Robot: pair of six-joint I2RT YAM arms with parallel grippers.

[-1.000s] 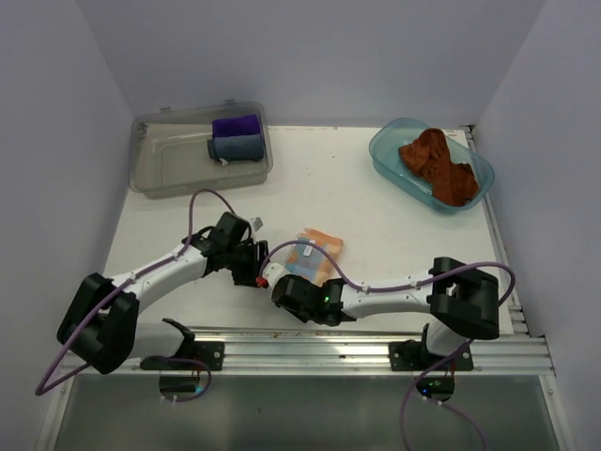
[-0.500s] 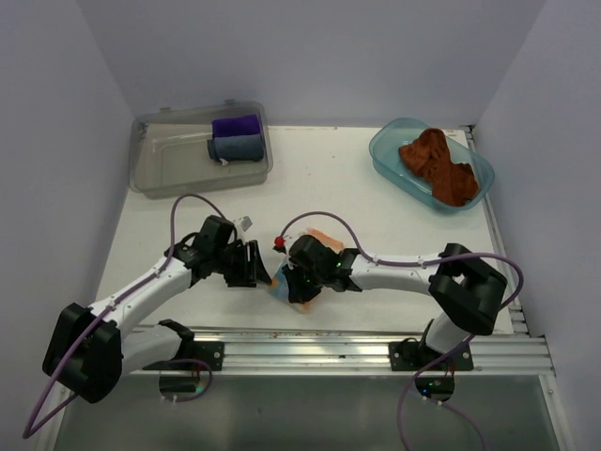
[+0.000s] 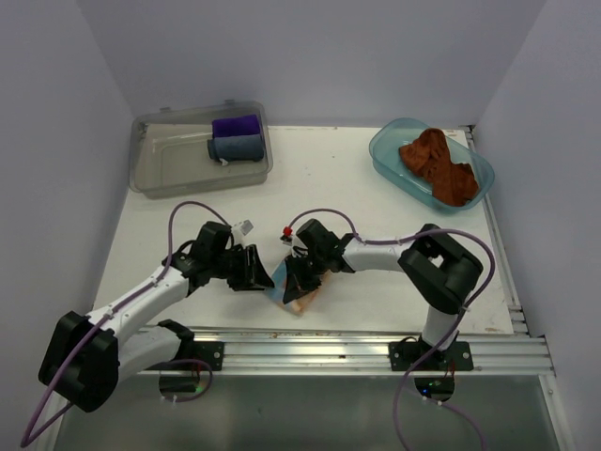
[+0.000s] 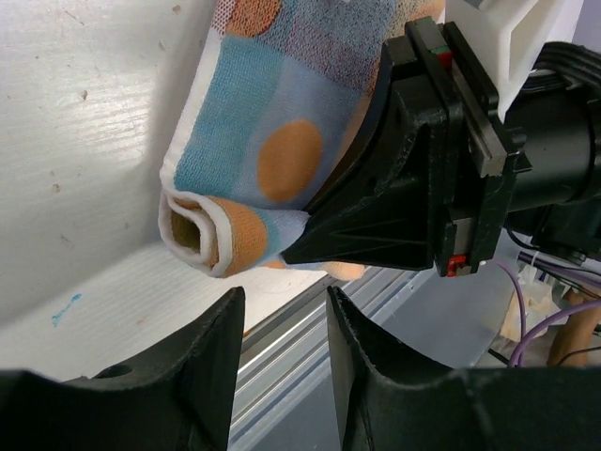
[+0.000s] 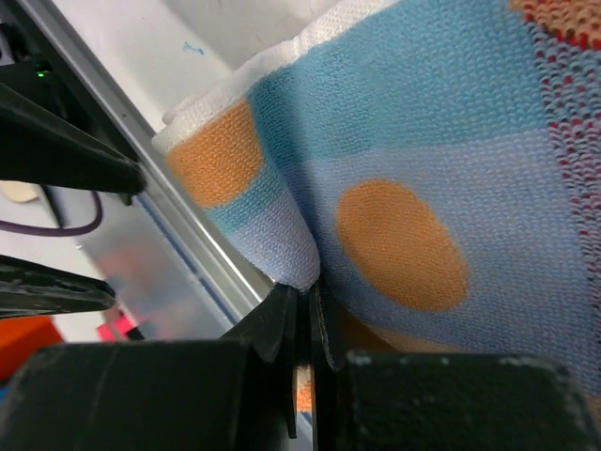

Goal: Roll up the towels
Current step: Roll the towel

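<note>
The patterned pale blue, orange and white towel (image 3: 295, 295) lies partly rolled near the table's front edge, with the roll's open end (image 4: 195, 235) facing my left gripper. My right gripper (image 3: 295, 279) reaches down onto the towel (image 5: 423, 169), and its jaws (image 5: 307, 299) are shut on a fold of it. My left gripper (image 3: 266, 277) sits just left of the roll, apart from it. Its fingers (image 4: 225, 329) stand open with nothing between them. The rust-brown towel (image 3: 437, 162) lies crumpled in the blue tub (image 3: 383, 153) at the back right.
A clear grey bin (image 3: 155, 178) at the back left holds a purple cloth (image 3: 235, 125) and a grey-blue cloth (image 3: 237, 147). An aluminium rail (image 3: 376, 343) runs along the table's front edge, close below the roll. White walls enclose the sides.
My right gripper turned nearly in place, and the flat patterned towel has become a partial roll nearer the front edge. My left gripper stayed nearly in place and its jaws narrowed.
</note>
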